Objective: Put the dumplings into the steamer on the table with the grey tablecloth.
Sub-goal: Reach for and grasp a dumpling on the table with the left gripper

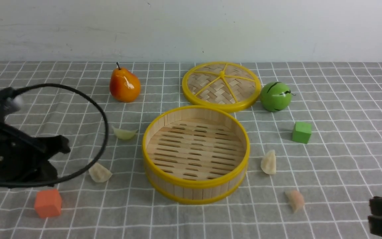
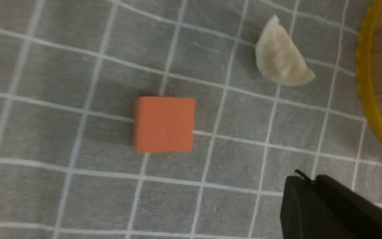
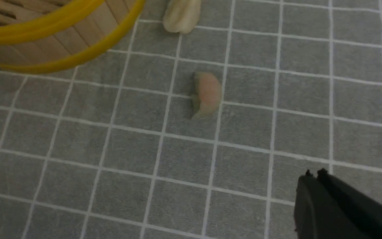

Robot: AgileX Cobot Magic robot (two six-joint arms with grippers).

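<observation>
The steamer (image 1: 194, 192) is a round basket with walls of upright pale bamboo slats, bound top and bottom by glossy yellow plastic rims. Its floor is made of flat slats with dark slots between them, and nothing lies in it. It stands at the middle of the desk (image 1: 360, 212), which is draped in the grey tablecloth (image 1: 343, 99), a soft matte fabric crossed by a thin white grid and slightly wrinkled.

Taking the steamer as the dial's centre in the front view:
- The greenish dumpling (image 1: 124, 133) is a waxy crescent between 9 and 10 o'clock.
- The cream dumpling (image 1: 99, 172) is pleated and dull, and lies near 9 o'clock.
- The whitish dumpling (image 1: 269, 162) stands on its edge at 3 o'clock, just beside the wall.
- The pinkish dumpling (image 1: 295, 199) lies at 4 o'clock.

All four rest on the cloth, outside the basket.

The flat lid (image 1: 221, 85), woven bamboo with yellow spokes and a yellow rim, lies at 12 to 1 o'clock. A shiny orange-red pear (image 1: 124, 85) is at 11 o'clock and a glossy green ball (image 1: 275, 96) at 2. A matte green cube (image 1: 301, 132) sits between 2 and 3 o'clock, and a matte orange cube (image 1: 47, 203) at 8.

The left fingers (image 2: 297, 205), black and hard-edged, are pressed together on nothing, above the cloth near the orange cube. The right fingers (image 3: 310, 205) are likewise pressed together and empty, apart from the pinkish dumpling.
</observation>
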